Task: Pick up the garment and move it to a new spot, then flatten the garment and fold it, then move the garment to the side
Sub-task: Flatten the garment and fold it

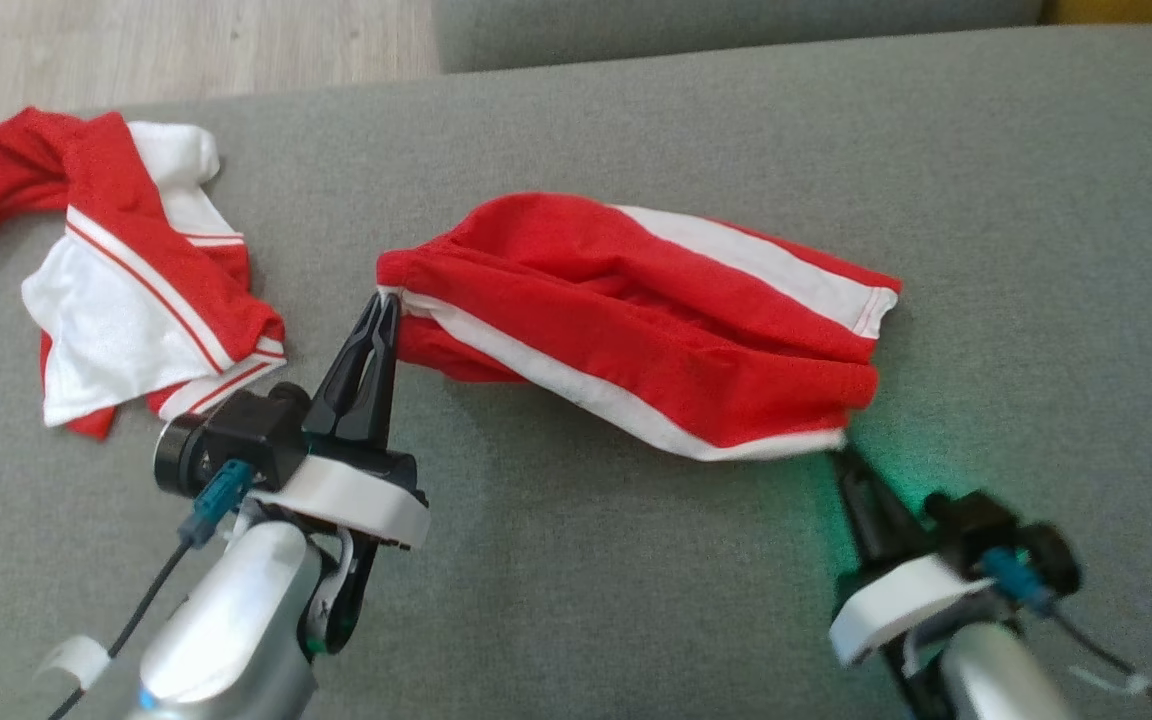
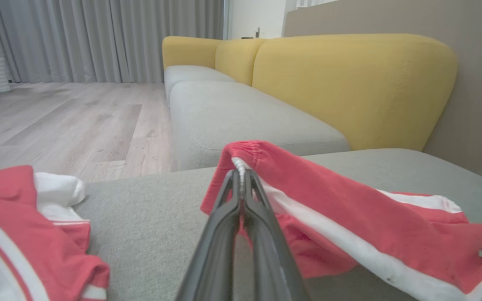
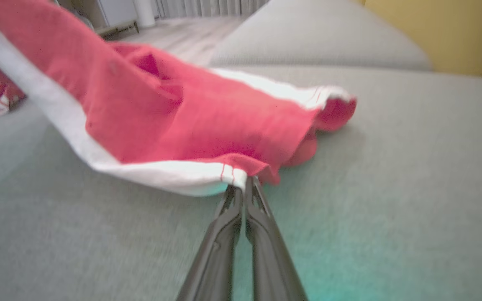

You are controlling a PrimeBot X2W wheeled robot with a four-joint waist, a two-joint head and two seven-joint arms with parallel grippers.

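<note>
The garment [image 1: 636, 320] is a pair of red shorts with white side stripes, stretched across the middle of the grey sofa cushion [image 1: 576, 600]. My left gripper [image 1: 384, 300] is shut on its left end, at the elastic waistband [image 2: 241, 165]. My right gripper [image 1: 841, 450] is shut on the white hem corner [image 3: 237, 177] at the garment's lower right. The cloth hangs slack between the two grips, partly lifted off the cushion, as the garment [image 3: 174, 113] shows in the right wrist view.
A second red and white piece of clothing [image 1: 126, 280] lies crumpled at the cushion's far left. Wooden floor [image 2: 65, 121] runs beyond the cushion edge. A yellow sofa backrest [image 2: 349, 88] stands further off.
</note>
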